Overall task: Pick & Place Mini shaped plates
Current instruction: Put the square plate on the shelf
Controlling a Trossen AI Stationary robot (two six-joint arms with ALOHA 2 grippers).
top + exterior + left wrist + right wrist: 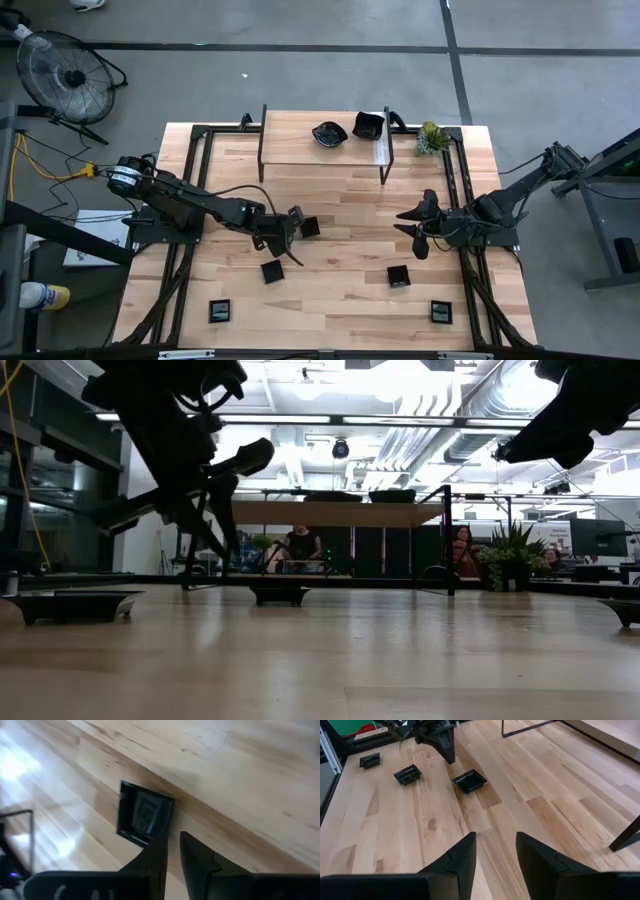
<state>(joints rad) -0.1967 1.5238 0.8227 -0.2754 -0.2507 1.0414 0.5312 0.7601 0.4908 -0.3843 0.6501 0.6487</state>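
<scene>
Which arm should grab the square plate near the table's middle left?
Left. The left gripper hovers right beside that square plate, which shows in its wrist view, while the right gripper waits far across the table.

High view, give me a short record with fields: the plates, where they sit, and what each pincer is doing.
surface: wooden table
raised shelf: holds two black dishes, a wavy-edged dish and a squarish dish
plates on table: five square plates, one beside the left pincer, others at
left pincer: over table centre-left, fingers slightly apart, holding nothing
right pincer: over table centre-right, open, empty
plant: far right corner
</scene>
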